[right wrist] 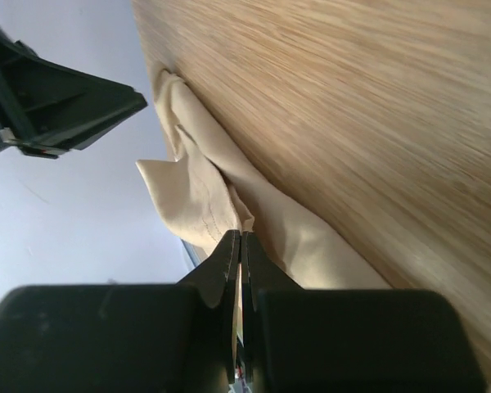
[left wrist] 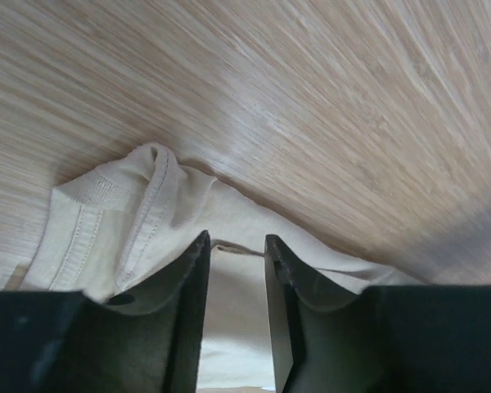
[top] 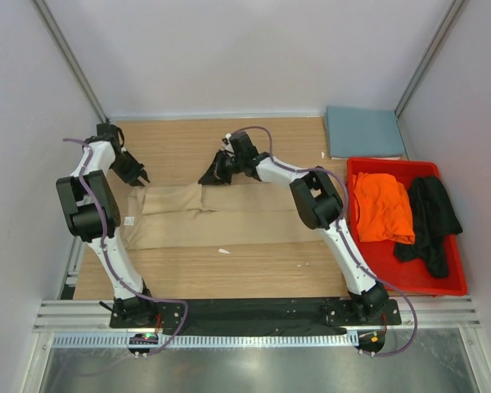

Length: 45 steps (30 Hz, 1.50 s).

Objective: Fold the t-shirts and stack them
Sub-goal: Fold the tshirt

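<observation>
Where the tan shirt [top: 229,225] lies: we see it stretched sideways across the middle of the counter [top: 254,270] as a long band that looks partly folded, with both arms at its far edge.
Left end effector [top: 139,174]: at the shirt's far left corner. Its wrist view shows the left end effector [left wrist: 236,246] with a moderate gap between the fingers [left wrist: 188,286]. Cloth and a stitched hem [left wrist: 90,221] lie under and between them, and nothing is clamped.
Right end effector [top: 210,177]: further along the same edge. From its own camera we see the right end effector [right wrist: 241,237] closed almost completely on a thin lip of the tan cloth [right wrist: 204,188], which rises from the counter to the fingertips.
Other shirts: the orange shirt [top: 382,205] and black shirt [top: 432,217] lie crumpled in the red bin [top: 442,286]. The blue-grey shirt [top: 364,131] lies flat at the far right corner.
Step in hand: we judge this to be the pick-up of the far edge for the next fold, early in the whole job.
Risk, one-sided hold: if the right side pulls before the left closes, we expect the edge to skew and the fold to come out crooked.
Risk, thin pinch: the right hold looks shallow, so soft cloth could slip out mid-lift.
Risk, layers: the left fingers may close on one layer only, or on the bunched hem, and open up the fold already made.
Risk, drag: pulling low across the wood could wrinkle the band.
</observation>
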Each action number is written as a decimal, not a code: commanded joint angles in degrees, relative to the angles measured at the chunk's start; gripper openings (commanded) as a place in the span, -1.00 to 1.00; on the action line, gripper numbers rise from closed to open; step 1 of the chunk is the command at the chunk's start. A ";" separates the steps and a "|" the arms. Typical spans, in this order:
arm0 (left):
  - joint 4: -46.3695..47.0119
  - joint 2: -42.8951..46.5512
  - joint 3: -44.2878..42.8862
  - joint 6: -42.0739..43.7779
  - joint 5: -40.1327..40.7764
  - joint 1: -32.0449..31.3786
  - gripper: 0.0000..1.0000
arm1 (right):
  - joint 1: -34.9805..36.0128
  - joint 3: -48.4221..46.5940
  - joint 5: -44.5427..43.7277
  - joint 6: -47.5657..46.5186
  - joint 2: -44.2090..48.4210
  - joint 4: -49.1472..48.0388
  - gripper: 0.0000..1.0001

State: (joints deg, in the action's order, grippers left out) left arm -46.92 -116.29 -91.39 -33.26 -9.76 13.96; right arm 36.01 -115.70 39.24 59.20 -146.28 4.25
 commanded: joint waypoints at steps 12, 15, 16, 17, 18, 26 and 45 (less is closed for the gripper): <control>-0.28 9.85 8.07 6.62 -1.49 0.02 0.20 | 1.96 5.92 3.91 2.15 4.07 -5.83 -0.84; -0.63 10.03 9.13 7.24 -2.98 0.02 0.25 | 2.05 6.01 4.17 1.97 4.16 -6.01 -0.82; -0.02 10.47 10.17 7.33 -3.77 0.02 0.26 | 1.96 6.10 4.26 1.71 4.16 -5.92 -0.82; 0.42 10.82 10.79 7.59 -4.12 0.02 0.30 | 1.96 6.10 4.26 1.71 4.07 -6.01 -0.82; 1.03 11.87 11.32 8.11 -4.56 0.02 0.36 | 1.96 6.01 4.44 1.71 3.98 -6.10 -0.81; 3.50 8.19 9.84 9.18 -9.39 0.02 0.35 | 2.22 7.15 5.67 1.97 4.51 -6.62 -0.82; -3.98 24.76 26.08 4.26 -2.64 0.11 -0.31 | 6.53 13.92 12.69 0.49 10.48 -5.49 -0.63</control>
State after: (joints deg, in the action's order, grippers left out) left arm -48.58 -99.00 -67.44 -26.89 -14.63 13.96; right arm 41.41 -102.94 47.75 61.80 -141.58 -2.11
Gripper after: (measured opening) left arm 0.276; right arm 0.160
